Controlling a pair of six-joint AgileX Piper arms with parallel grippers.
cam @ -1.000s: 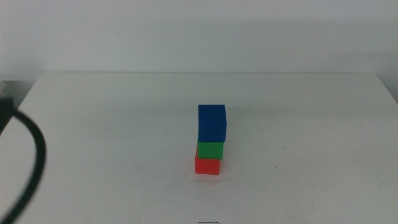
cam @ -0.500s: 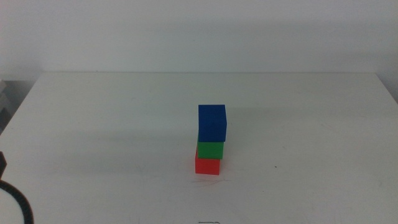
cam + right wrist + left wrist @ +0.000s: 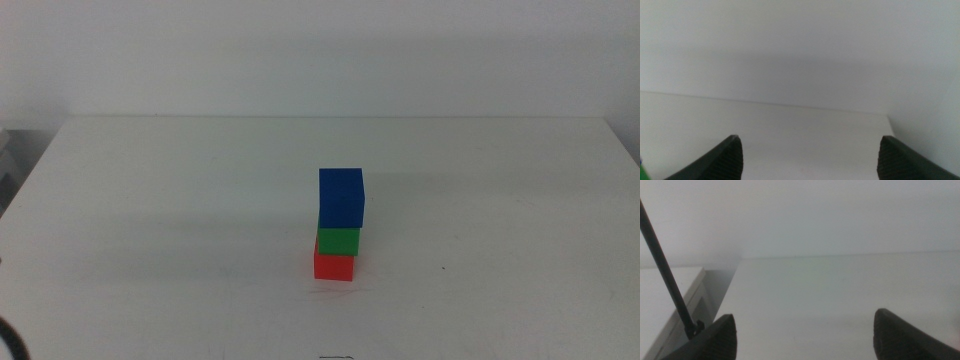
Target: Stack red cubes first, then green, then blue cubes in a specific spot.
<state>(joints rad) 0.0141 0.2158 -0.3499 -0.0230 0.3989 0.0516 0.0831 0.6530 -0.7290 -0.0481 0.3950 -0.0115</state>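
In the middle view a three-cube stack stands at the centre of the white table [image 3: 180, 200]. The red cube [image 3: 333, 266] is at the bottom, the green cube [image 3: 338, 241] sits on it, and the blue cube [image 3: 341, 198] is on top, set slightly to the right. The spot under the stack is covered by the red cube. Neither gripper touches the stack, and both are out of the middle view. My left gripper [image 3: 805, 319] is open with nothing between its jaws, over bare table near the left edge. My right gripper [image 3: 810, 141] is also open and empty.
A dark cable [image 3: 665, 275] crosses the left wrist view beside the table's edge [image 3: 715, 295]. A bit of dark cable [image 3: 10, 342] shows at the middle view's bottom left corner. The right wrist view shows the table's right edge [image 3: 892, 131].
The left arm's dark cable has withdrawn down and left, almost out of the middle view. The stack has not moved.
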